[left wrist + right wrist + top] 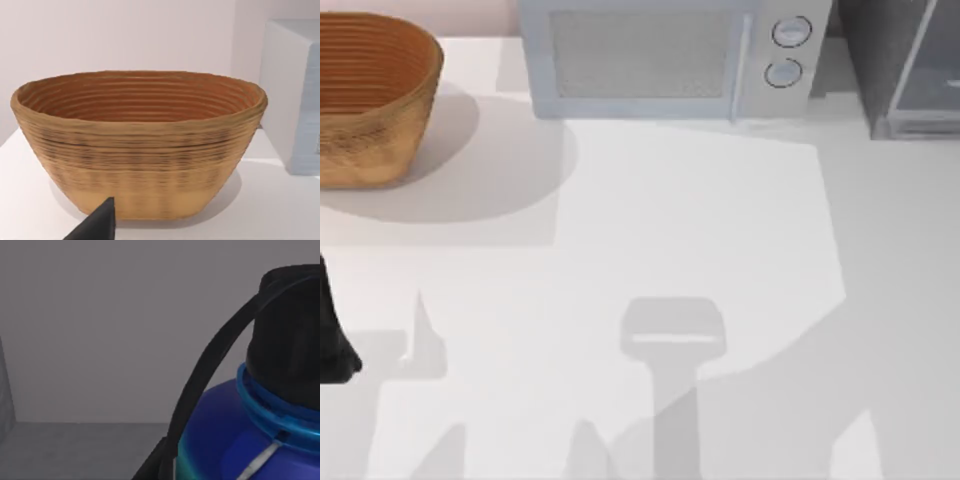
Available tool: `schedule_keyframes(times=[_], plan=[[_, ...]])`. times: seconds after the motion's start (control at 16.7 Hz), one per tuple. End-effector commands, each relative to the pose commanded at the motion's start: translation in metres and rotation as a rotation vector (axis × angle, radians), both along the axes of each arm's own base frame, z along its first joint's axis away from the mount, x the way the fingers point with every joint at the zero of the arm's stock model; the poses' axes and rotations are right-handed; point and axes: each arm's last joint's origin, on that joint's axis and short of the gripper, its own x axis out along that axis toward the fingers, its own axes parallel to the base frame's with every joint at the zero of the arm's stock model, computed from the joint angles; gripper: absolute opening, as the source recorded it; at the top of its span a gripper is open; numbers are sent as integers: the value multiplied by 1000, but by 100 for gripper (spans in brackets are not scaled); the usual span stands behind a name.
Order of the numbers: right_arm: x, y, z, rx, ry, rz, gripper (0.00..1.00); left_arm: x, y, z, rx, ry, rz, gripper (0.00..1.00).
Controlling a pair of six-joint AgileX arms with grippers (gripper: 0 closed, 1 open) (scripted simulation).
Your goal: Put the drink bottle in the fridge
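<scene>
The drink bottle (240,440) looms close in the right wrist view, with a blue shoulder, a cyan ring under a black screw cap and a black strap curving down its side. Behind it are a plain dark grey wall and a grey floor. In the top view the fridge (905,70) stands at the back right corner as a dark grey cabinet with a pale framed, glassy door panel. My left arm (332,340) is parked at the table's left edge. A dark tip of my left gripper (97,225) points toward the basket.
A woven brown basket (370,95) (140,145) sits at the back left. The light grey microwave (660,60) with two round knobs stands at the back middle, left of the fridge. The white tabletop (650,250) carries arm shadows near its front edge.
</scene>
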Motion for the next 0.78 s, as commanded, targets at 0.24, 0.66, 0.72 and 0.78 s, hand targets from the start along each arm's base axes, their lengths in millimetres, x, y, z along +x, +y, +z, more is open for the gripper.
schedule_keyframes(times=[0.24, 0.66, 0.72, 0.78], plan=[[17, 2, -1, 1, 7, 0, 1, 0, 0, 0, 0, 0, 0, 100], [17, 2, -1, 1, 7, 0, 31, 0, 0, 0, 0, 0, 0, 100], [17, 2, -1, 1, 7, 0, 38, 0, 0, 0, 0, 0, 0, 100], [17, 2, -1, 1, 7, 0, 46, 0, 0, 0, 0, 0, 0, 100]])
